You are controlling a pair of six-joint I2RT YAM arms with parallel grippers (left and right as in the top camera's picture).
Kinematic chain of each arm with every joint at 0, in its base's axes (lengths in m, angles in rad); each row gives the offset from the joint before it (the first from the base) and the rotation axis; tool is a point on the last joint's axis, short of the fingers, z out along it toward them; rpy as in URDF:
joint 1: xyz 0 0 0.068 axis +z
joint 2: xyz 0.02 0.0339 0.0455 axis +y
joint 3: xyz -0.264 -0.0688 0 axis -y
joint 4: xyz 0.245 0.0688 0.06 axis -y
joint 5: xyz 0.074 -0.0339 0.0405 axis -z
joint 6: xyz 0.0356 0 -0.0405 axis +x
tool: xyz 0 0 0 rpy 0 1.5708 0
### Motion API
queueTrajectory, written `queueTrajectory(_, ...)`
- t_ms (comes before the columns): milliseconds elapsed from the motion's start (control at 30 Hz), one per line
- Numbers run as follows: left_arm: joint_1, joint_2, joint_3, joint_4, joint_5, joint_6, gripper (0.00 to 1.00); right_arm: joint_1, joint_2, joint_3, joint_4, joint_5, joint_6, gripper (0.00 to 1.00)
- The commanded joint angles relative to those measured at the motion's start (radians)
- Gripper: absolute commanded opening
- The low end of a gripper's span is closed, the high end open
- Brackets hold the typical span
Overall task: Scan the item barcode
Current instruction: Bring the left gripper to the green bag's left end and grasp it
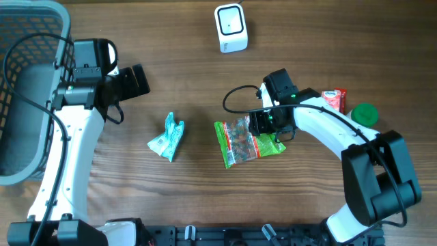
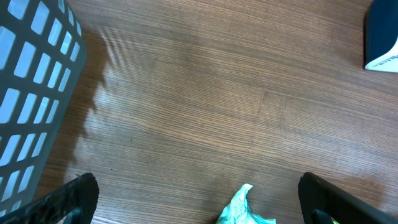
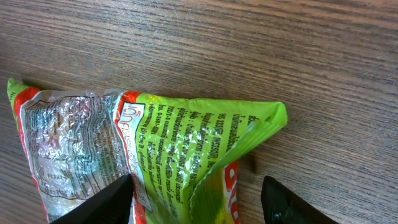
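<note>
A green snack bag (image 1: 242, 140) with a clear window lies flat at mid-table. My right gripper (image 1: 270, 130) is low over its right end. In the right wrist view the bag (image 3: 186, 137) shows its printed back and a folded-up corner, and the right gripper (image 3: 198, 186) stands open astride that corner, one finger over the bag and the other over bare wood. The white scanner (image 1: 231, 27) stands at the far edge. My left gripper (image 1: 136, 80) hovers open to the left, holding nothing.
A crumpled teal wrapper (image 1: 167, 137) lies left of the bag, and its tip (image 2: 242, 208) shows between the left fingers. A grey basket (image 1: 27, 89) fills the left edge. A red packet (image 1: 333, 99) and a green lid (image 1: 364, 113) sit at the right.
</note>
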Motion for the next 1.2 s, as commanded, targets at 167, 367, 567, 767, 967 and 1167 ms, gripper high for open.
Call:
queueTrajectory(167, 0.003, -0.007, 0.018, 0.003, -0.006, 0.012, 1.0, 0.003, -0.015, -0.012, -0.006, 0.023, -0.003, 0.67)
queueTrajectory(367, 0.003, -0.006, 0.018, 0.228, -0.089, 0.045, 1.0, 0.003, -0.015, -0.012, -0.009, 0.023, -0.002, 0.67)
queueTrajectory(567, 0.002, -0.006, 0.018, 0.153, 0.249, -0.06, 1.0, 0.003, -0.015, -0.012, -0.01, 0.019, 0.0, 0.67)
queueTrajectory(767, -0.111, 0.008, -0.072, 0.034, 0.498, -0.262, 0.04, 0.003, -0.015, -0.012, -0.009, -0.003, -0.001, 0.7)
queueTrajectory(967, -0.443, 0.082, -0.257, 0.204, 0.39, -0.416, 0.04, -0.015, -0.015, -0.012, -0.045, -0.086, -0.002, 0.7)
queueTrajectory(1167, -0.549, 0.253, -0.258, 0.27, 0.39, -0.443, 0.04, -0.063, -0.015, -0.012, -0.075, -0.205, -0.029, 0.7)
